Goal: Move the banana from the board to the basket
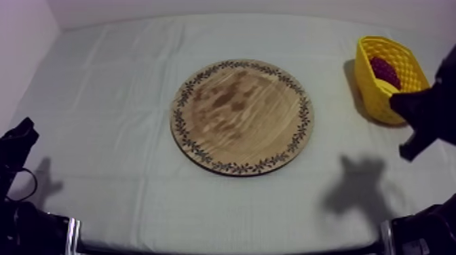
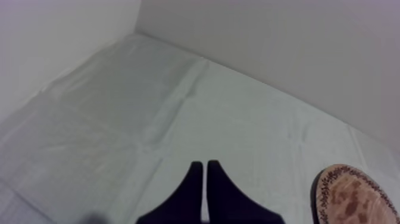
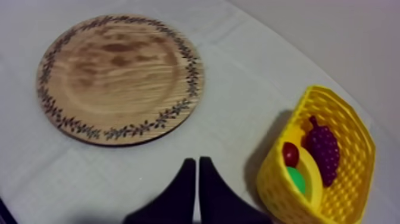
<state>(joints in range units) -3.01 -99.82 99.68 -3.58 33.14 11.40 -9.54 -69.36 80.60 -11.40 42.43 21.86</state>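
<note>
- The table [image 1: 136,81] under its grey-white cloth carried only two of the task's pieces, the board in the middle and the basket off to my right.
- The round wooden board with the patterned leaf rim [image 1: 241,115] lay bare; nothing sat on it, so by my reading the pick-up was done.
- The yellow lattice basket [image 1: 370,85] stood well apart from the board, at the far right of the table, with my right arm just beside it.
- My right tool [image 3: 197,161] had its two black fingers pressed together into a narrow wedge, gripping nothing and touching nothing, above the cloth between board and basket.
- My left tool [image 2: 204,164] was likewise closed on itself and empty, low at my left, well away from the board.
- The curved yellow toy banana [image 3: 312,179] lay inside the basket against its near wall, so I judged the drop finished too, with nothing left but to retire the arm.
- Beside it sat a purple bunch of grapes [image 3: 324,146], a green pear [image 3: 296,179] and a small red fruit [image 3: 290,154].
</note>
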